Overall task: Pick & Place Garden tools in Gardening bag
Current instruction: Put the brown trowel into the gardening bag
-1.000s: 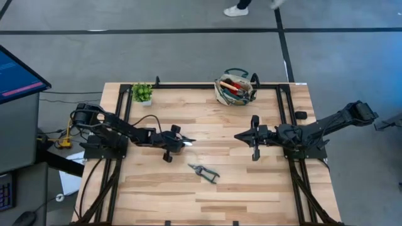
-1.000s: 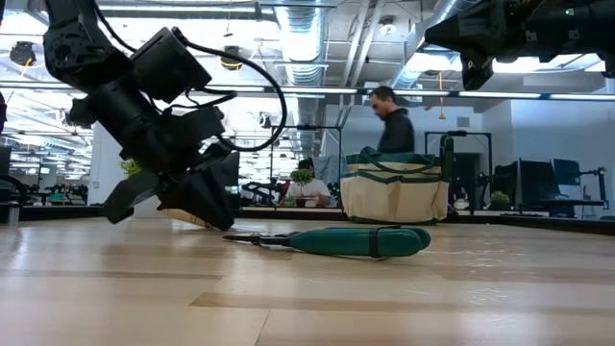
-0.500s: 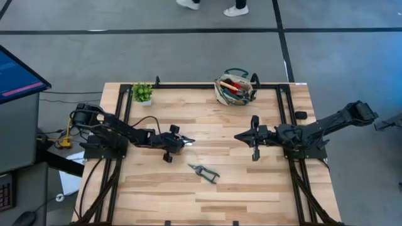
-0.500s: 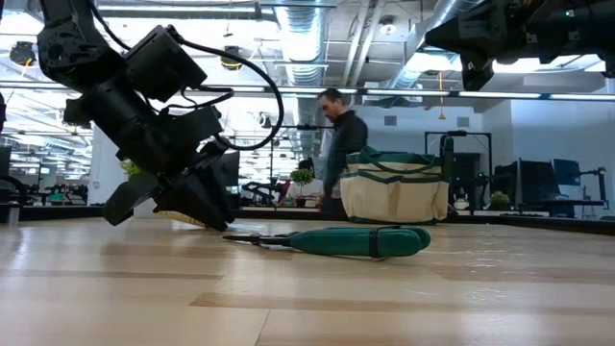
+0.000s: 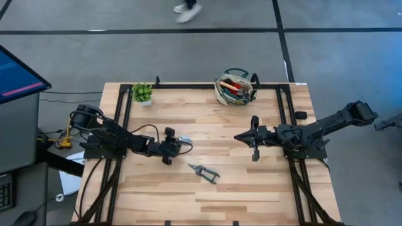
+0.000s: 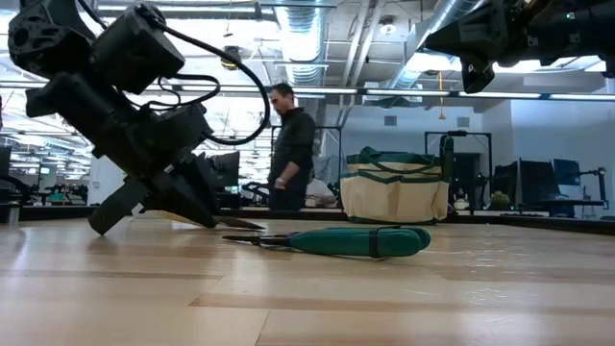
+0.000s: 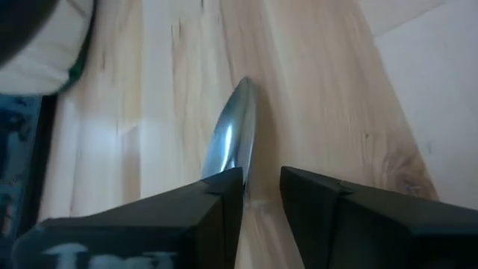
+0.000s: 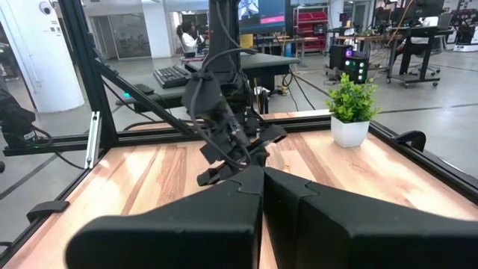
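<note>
A trowel lies on the table; its silver blade [image 7: 233,138] pokes forward from between my left gripper's [image 7: 261,179] fingers. The gripper is open, low over the table at left centre [image 5: 181,145], slanting down. In the low view the thin blade [image 6: 240,224] reaches toward the green-handled pruners [image 6: 356,240], which lie flat nearer the front edge [image 5: 204,171]. The beige gardening bag [image 5: 235,89] stands at the far edge with red-and-black tools inside. My right gripper [image 5: 237,135] hovers shut at right centre, level above the table. My left gripper has the blade's rear end [image 7: 237,173] running in beside one finger [image 7: 216,198], with bare table showing in the gap to the other finger. Whether that finger touches the blade, I cannot tell. The blade lies low along the table, pointing the way the fingers point.
A small green potted plant [image 5: 142,93] stands at the far left corner. Black frame rails [image 5: 188,86] run along the table's far and side edges. A person [image 6: 288,144] walks in the room beyond the table. Bare wood spans the near half.
My left arm has barely moved, and the gripper has turned a little. In the low view the trowel's blade now shows sticking out low ahead of the fingers. A person has walked across the room behind.
</note>
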